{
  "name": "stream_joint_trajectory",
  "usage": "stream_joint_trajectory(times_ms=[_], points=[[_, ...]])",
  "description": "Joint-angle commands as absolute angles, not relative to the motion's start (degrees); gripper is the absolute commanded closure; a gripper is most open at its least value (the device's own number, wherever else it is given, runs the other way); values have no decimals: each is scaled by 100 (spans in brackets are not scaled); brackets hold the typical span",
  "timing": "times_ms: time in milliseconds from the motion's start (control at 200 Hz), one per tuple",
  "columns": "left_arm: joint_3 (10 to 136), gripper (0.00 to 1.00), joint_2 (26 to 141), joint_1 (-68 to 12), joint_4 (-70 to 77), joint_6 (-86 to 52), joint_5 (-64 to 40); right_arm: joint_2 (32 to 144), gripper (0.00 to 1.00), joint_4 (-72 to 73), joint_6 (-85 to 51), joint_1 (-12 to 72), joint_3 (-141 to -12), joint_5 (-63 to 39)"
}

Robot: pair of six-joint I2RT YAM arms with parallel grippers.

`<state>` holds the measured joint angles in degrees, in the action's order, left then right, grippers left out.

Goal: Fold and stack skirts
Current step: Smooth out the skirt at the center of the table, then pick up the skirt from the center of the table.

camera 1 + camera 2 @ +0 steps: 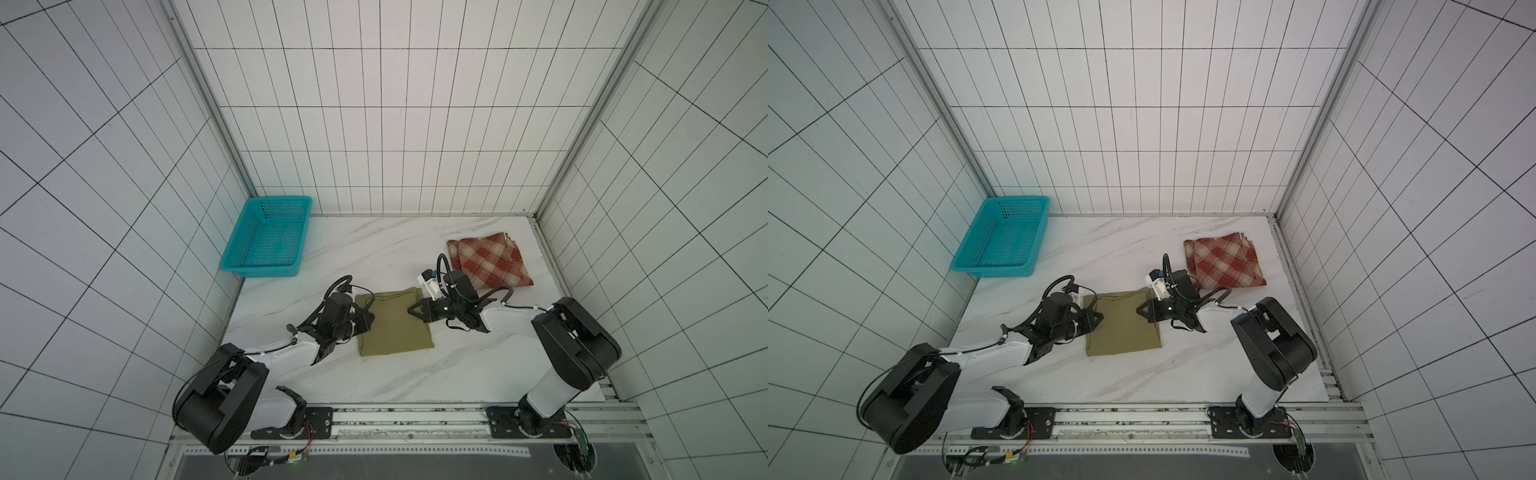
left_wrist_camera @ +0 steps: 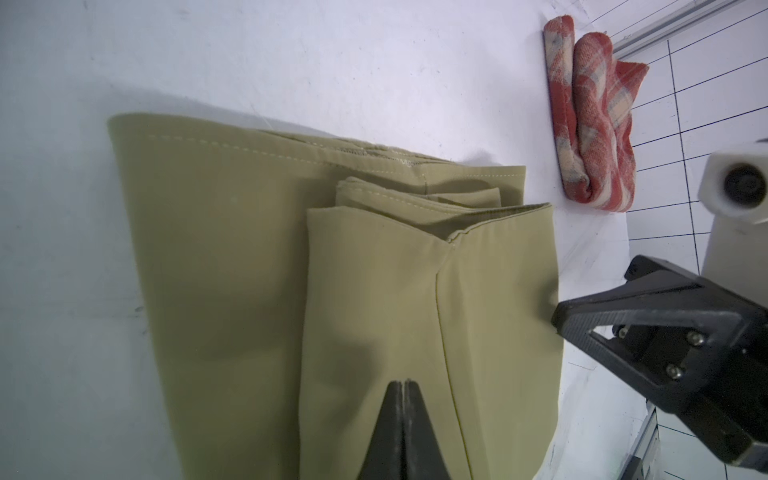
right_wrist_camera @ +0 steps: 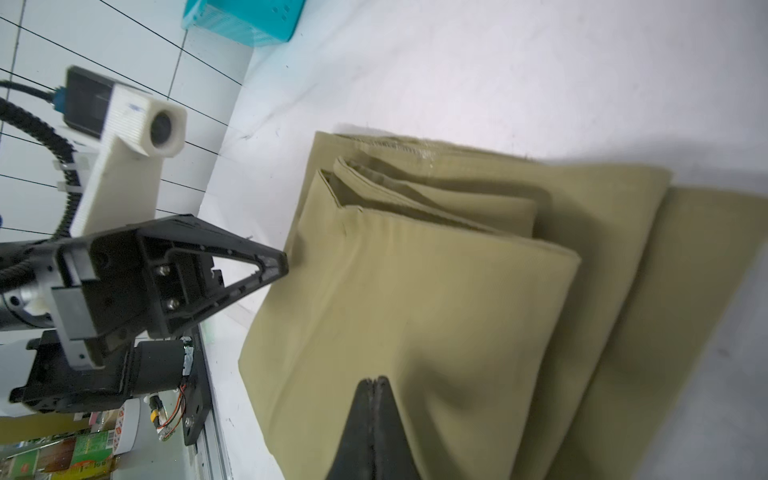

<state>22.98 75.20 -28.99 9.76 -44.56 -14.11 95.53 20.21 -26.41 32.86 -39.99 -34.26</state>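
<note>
We are finding the olive skirt point(image 1: 395, 324) lying folded mid-table between the left gripper point(image 1: 371, 321) and right gripper point(image 1: 410, 311). Both are pinched closed on nothing, with their tips over its side edges. The plaid skirt point(image 1: 490, 262) is sitting folded at the far right. We are judging the cloth light and limp, best pinched through every layer at an edge. The wrist views are revealing loosely stacked hems point(image 2: 415, 199), which the top views are flattening.

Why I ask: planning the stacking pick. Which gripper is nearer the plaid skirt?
Right. The right gripper is at the edge of the olive skirt facing the plaid skirt; the left gripper is at its opposite edge, farther away.
</note>
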Motion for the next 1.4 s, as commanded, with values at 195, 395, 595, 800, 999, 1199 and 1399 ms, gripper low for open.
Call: stream_joint_trajectory(times_ms=[195, 395, 595, 800, 999, 1199, 1399], points=[[2149, 100, 7971, -2899, 1225, -4359, -1182, 9834, 100, 2710, -2992, 3250, -3233, -3411], [2453, 100, 7938, -2884, 846, -4111, -1065, 9445, 100, 2808, -3372, 3403, -2884, -3232], [2823, 100, 7561, -2908, 289, -3836, -939, 8607, 100, 2255, -3474, 3397, -2900, -3185], [3092, 100, 7303, -3201, 70, -3841, -1010, 8061, 46, 938, -2718, 2846, -3339, -3178], [3306, 100, 7794, -3618, 362, -4053, -1114, 8734, 24, 840, -2358, 2316, -3539, -3677], [3380, 100, 8529, -3768, 811, -4156, -1125, 9073, 21, 1073, -2253, 2290, -3549, -3691], [3563, 100, 9089, -3767, 954, -4069, -1125, 9338, 21, 1257, -2203, 2290, -3596, -3676]])
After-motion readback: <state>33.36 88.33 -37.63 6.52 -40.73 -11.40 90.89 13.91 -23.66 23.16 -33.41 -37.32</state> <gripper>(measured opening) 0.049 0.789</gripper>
